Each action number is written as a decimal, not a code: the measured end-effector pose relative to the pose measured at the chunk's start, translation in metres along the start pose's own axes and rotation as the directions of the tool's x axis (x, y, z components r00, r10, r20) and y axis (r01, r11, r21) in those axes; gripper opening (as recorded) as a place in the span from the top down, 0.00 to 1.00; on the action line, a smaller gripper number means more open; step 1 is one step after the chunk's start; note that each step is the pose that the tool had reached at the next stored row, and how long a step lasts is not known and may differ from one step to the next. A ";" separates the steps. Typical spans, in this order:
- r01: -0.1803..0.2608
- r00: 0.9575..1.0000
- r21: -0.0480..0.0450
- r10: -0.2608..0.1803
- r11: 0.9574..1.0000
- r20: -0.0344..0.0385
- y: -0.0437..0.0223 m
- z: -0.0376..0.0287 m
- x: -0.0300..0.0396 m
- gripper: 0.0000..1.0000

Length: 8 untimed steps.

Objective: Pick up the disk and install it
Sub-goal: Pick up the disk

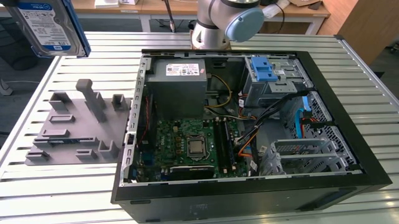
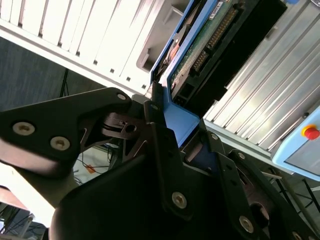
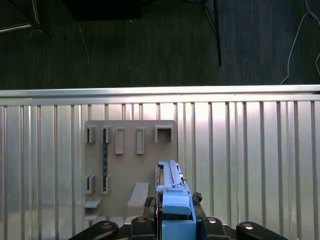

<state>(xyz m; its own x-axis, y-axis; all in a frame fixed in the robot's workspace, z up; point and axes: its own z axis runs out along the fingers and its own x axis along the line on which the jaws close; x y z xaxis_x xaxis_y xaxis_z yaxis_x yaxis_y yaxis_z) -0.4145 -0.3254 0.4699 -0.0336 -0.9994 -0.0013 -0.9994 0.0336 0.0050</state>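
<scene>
The disk (image 1: 48, 25) is a flat silver hard drive with a white-and-blue label, edged by a blue plastic bracket (image 1: 80, 35). In the exterior view it hangs in the air well above the grey slotted rack (image 1: 78, 128), not touching it, standing nearly upright and slightly tilted, with its label face in view. In the second wrist view its other face (image 2: 207, 42) shows a green circuit board and a dark connector row, and the tool (image 2: 182, 127) is clamped on the bracket's end. In the first wrist view it appears edge-on (image 3: 172, 192) above the rack.
</scene>
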 end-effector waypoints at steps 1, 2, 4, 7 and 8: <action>0.000 1.000 0.000 0.000 1.000 0.000 -0.0007 0.0000 0.0000 0.64; 0.000 1.000 0.000 0.000 1.000 0.000 -0.0013 0.0000 0.0000 0.64; 0.000 1.000 0.000 0.000 1.000 0.000 -0.0028 0.0000 -0.0001 0.64; 0.000 1.000 0.000 0.000 1.000 0.000 -0.0050 0.0000 -0.0002 0.64; 0.000 1.000 0.000 0.000 1.000 0.000 -0.0057 0.0000 -0.0002 0.64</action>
<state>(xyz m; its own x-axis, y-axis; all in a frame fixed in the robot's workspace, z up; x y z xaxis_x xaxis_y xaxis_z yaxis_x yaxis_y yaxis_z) -0.4087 -0.3254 0.4699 -0.0336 -0.9994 -0.0014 -0.9994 0.0336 0.0049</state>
